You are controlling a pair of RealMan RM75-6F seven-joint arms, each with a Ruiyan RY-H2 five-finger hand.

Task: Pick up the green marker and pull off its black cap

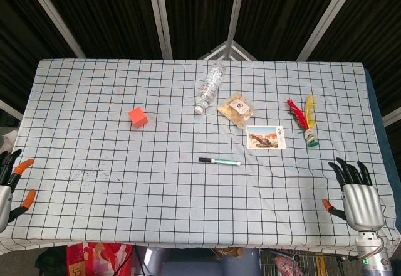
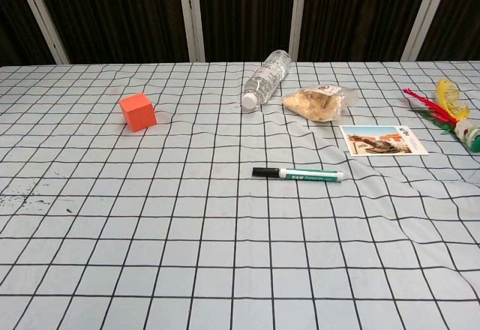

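Head view: green marker (image 1: 220,161) lies well apart from both spread, empty hands (image 1: 359,196)

The marker (image 1: 219,161) lies mid-counter (image 1: 94,113), its cap (image 1: 205,160) pointing left. Behind it lie a bottle (image 1: 210,86) and snack bag (image 1: 237,110); a card (image 1: 266,137) and shuttlecock (image 1: 305,120) lie right, a cube (image 1: 138,116) left.
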